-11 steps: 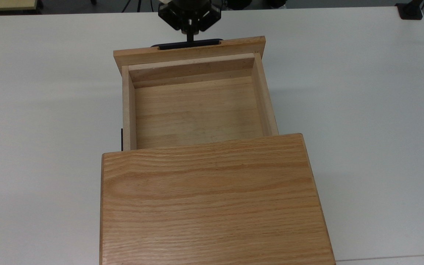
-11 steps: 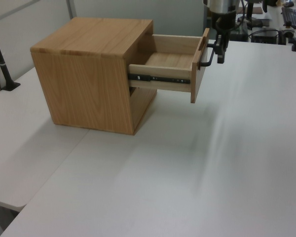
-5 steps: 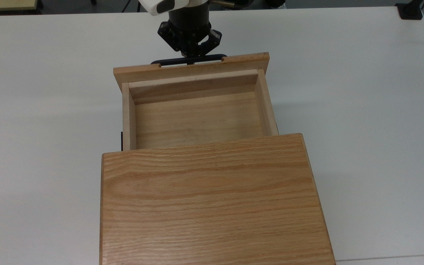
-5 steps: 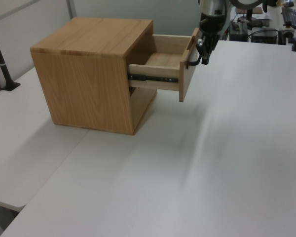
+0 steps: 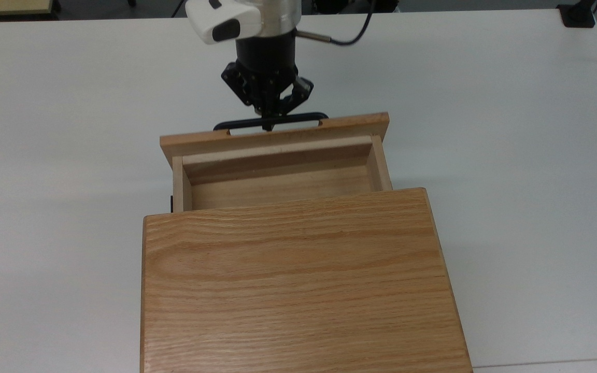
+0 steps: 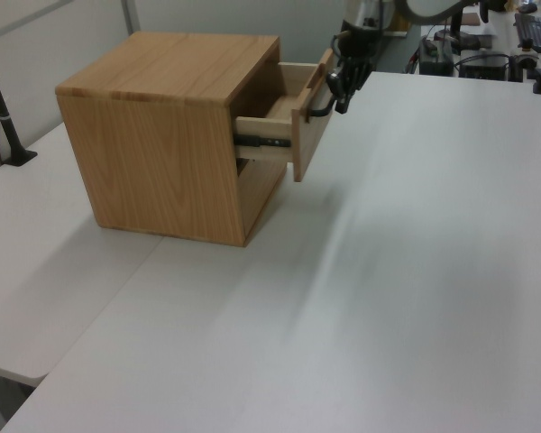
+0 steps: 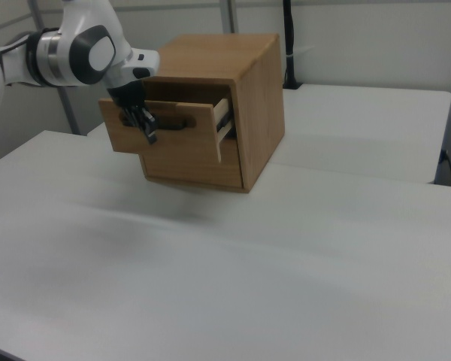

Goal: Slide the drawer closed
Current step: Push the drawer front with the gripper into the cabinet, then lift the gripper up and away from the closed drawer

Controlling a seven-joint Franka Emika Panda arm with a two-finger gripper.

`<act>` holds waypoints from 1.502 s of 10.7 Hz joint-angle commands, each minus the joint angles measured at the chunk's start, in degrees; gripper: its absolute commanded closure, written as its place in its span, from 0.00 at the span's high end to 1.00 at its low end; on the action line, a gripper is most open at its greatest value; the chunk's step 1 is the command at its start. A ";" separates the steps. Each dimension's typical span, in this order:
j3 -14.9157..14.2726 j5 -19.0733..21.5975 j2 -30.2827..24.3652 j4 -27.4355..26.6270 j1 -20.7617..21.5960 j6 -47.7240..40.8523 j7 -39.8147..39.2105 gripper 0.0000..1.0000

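Oak drawer (image 5: 278, 186): we have it partly shut.
Pincer (image 5: 269, 123): clamped on handle (image 5: 298, 118).
Next: we push further toward cabinet (image 5: 298, 280) beyond.

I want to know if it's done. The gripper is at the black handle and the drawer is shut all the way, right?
Not quite. The gripper is at the black handle, but the drawer is partly open; the top view shows its inside sticking out of the cabinet.

so there's this chunky oak cabinet (image 5: 298, 280) with a broad grained flat top sitting on a plain white worktop (image 5: 511, 155), plus a black cable (image 6: 2, 122) off at the left view's left edge
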 commanded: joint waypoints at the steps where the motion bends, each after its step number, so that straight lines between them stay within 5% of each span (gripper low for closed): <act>1: -0.07 -4.80 4.72 4.68 0.95 4.83 8.26 0.00; 4: -0.33 -7.96 5.95 4.77 0.95 12.81 13.18 0.00; 10: -0.42 -24.05 11.23 8.03 1.65 21.81 33.04 0.00; 16: -0.33 -23.45 9.75 7.68 1.13 21.11 34.39 0.00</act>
